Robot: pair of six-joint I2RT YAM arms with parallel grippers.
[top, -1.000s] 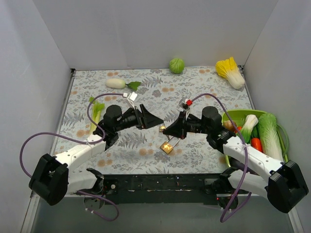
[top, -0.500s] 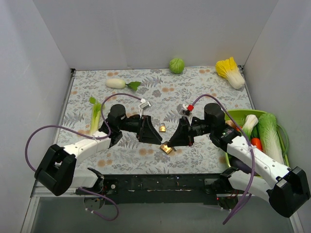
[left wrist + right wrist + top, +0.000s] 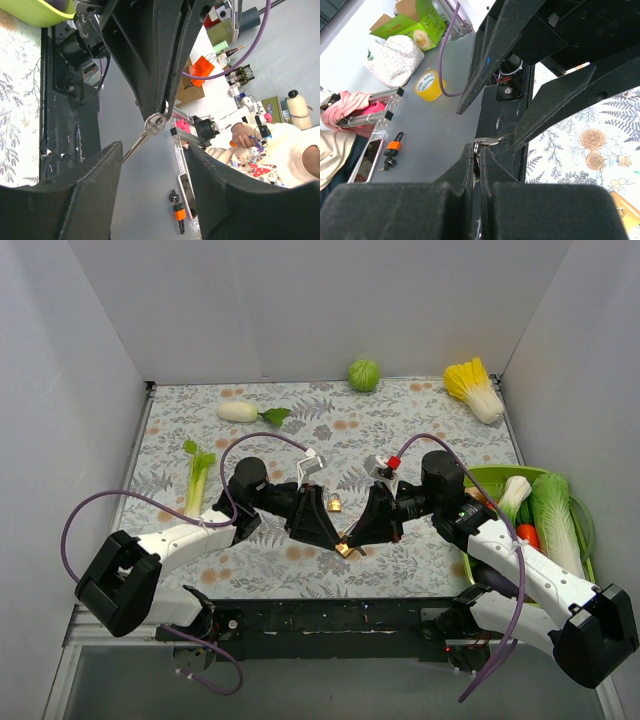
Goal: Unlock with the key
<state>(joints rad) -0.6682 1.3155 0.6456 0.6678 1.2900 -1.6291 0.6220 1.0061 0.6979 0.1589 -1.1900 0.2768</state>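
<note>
My right gripper (image 3: 480, 150) is shut on a metal key ring (image 3: 487, 141). From that ring hangs a silver key (image 3: 154, 123), its blade slanting down toward my left gripper (image 3: 155, 150). The left jaws stand apart around the space under the key, and the blade tip is close to the left finger (image 3: 95, 180) without being pinched. From above, the left gripper (image 3: 330, 534) and right gripper (image 3: 358, 532) meet tip to tip over the mat. A small brass padlock (image 3: 335, 503) lies just behind them. Another brass piece (image 3: 345, 549) lies under the tips, also seen as the brass piece (image 3: 625, 210).
A green basket (image 3: 487, 478) with vegetables stands at the right. A green cabbage (image 3: 364, 374), a yellow-white cabbage (image 3: 475, 388) and a white radish (image 3: 240, 411) lie along the back. A celery stalk (image 3: 197, 475) lies at the left. White walls close three sides.
The left arm has swung right and forward to meet the right gripper, and its jaws have narrowed. The right gripper has come up slightly, still holding the ring.
</note>
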